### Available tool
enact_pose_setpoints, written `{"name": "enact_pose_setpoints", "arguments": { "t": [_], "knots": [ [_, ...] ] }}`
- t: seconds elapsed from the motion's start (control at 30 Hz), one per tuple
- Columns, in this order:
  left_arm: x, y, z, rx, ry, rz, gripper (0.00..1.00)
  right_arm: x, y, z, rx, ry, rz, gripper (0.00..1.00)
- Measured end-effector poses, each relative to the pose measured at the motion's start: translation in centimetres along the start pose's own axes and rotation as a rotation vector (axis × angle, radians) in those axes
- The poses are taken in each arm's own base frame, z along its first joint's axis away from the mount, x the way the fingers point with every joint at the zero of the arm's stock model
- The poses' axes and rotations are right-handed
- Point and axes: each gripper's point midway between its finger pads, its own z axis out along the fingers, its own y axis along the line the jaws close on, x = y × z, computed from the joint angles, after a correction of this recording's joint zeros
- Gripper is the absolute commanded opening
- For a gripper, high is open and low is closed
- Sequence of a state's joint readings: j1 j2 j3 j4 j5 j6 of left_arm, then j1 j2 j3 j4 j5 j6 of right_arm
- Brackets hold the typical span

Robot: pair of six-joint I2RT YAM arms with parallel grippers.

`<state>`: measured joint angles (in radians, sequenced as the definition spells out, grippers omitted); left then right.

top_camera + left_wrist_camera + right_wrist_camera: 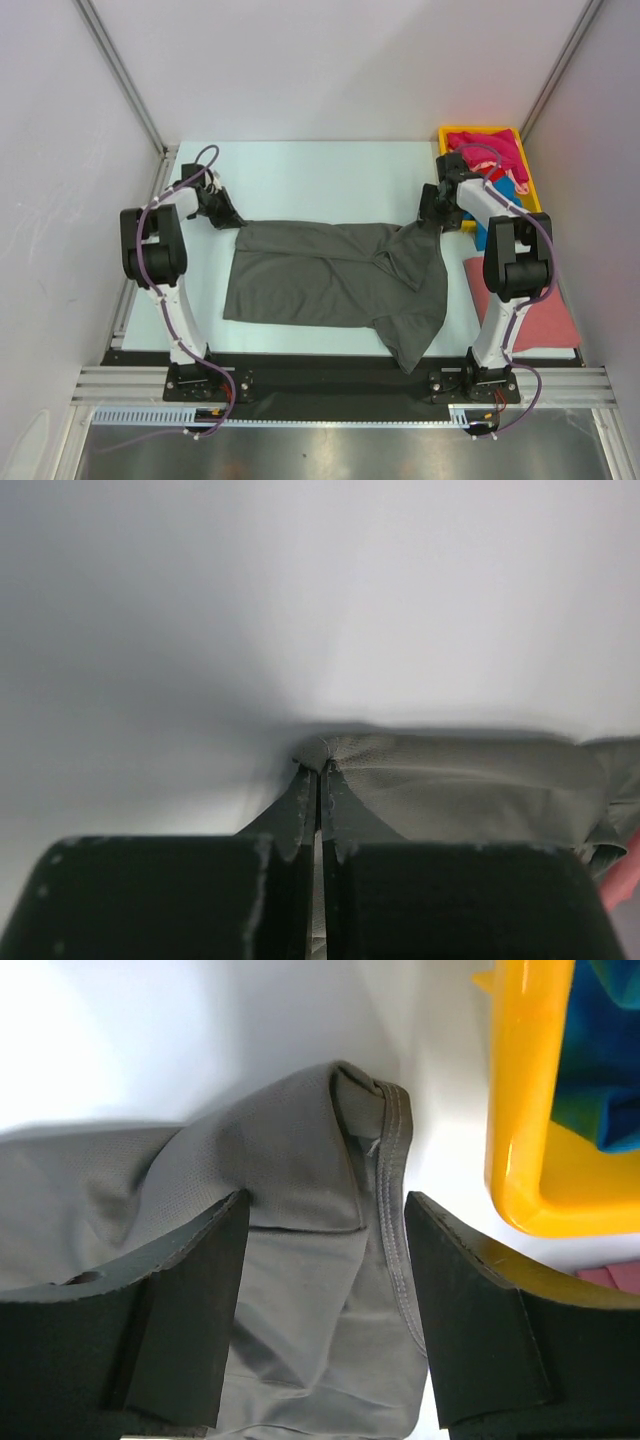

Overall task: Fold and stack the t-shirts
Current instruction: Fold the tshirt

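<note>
The dark grey t-shirt [330, 280] lies rumpled across the middle of the table [320, 175], its right side bunched. The left tool [228, 218] is clamped on its far left corner. The right tool [328, 1202] stands apart, straddling a folded hem at the far right corner and gripping nothing. If the left pulls alone, the cloth would likely skew. The right may catch only one layer and lose it, or nudge the yellow tray [520, 1160] just beside it.
</note>
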<state>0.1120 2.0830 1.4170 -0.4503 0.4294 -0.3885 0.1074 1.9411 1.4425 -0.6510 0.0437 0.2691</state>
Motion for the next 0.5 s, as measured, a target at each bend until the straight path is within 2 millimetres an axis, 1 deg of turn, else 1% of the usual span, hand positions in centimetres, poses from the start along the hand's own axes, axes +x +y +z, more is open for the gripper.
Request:
{"name": "enact_pose_setpoints", "arguments": {
  "t": [0.13, 0.17, 0.2, 0.23, 0.27, 0.33, 0.37, 0.4, 0.5],
  "knots": [
    [-1.2, 1.7, -0.9, -0.036, -0.029, -0.038, 0.02, -0.1, 0.2, 0.3, -0.009, 0.001, 0.000, 0.69],
    [-1.6, 2.1, -1.1, -0.047, -0.036, -0.046, 0.09, -0.1, 0.3, 0.5, -0.013, 0.001, 0.000, 0.69],
    [-2.0, 2.4, -1.5, -0.054, -0.044, -0.052, 0.21, -0.1, 0.4, 0.9, -0.017, 0.004, 0.000, 0.68],
    [-2.5, 2.5, -1.7, -0.058, -0.054, -0.051, 0.26, -0.1, 0.5, 1.2, -0.023, 0.009, 0.000, 0.68],
    [-2.9, 2.7, -1.9, -0.062, -0.063, -0.055, 0.35, -0.1, 0.7, 1.4, -0.028, 0.013, 0.000, 0.68],
    [-3.4, 3.0, -2.1, -0.074, -0.080, -0.055, 0.47, -0.2, 1.0, 1.9, -0.044, 0.020, 0.001, 0.68],
    [-3.4, 3.2, -2.2, -0.081, -0.081, -0.055, 0.58, -0.3, 1.2, 2.0, -0.050, 0.020, 0.003, 0.68],
    [-3.3, 3.3, -2.2, -0.088, -0.080, -0.053, 0.61, -0.4, 1.4, 2.1, -0.058, 0.020, 0.004, 0.67],
    [-3.4, 3.2, -2.8, -0.097, -0.086, -0.051, 0.62, -1.4, 2.0, 2.4, -0.087, 0.009, 0.016, 0.65]
  ]
}}
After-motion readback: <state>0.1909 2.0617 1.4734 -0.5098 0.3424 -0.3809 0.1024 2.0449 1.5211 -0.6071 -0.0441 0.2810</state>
